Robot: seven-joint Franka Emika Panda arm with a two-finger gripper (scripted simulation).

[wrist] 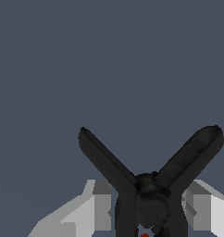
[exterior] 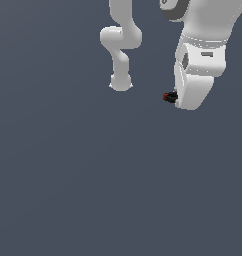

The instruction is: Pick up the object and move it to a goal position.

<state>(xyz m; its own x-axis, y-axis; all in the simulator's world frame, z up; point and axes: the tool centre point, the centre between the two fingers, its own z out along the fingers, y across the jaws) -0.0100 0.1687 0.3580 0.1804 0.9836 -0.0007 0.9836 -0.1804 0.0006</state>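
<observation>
The white two-fingered gripper [wrist: 148, 208] is closed around a tiny black clamp-like object [wrist: 148, 185] with a red tip. Its two thin black prongs splay outward beyond the fingers [wrist: 97, 206].

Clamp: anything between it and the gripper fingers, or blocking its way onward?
Nothing visible. The wrist view shows the black clamp right between the gripper fingers, apparently gripped. In the exterior view it sits at the hand with only bare floor around. No goal marker shows.
</observation>
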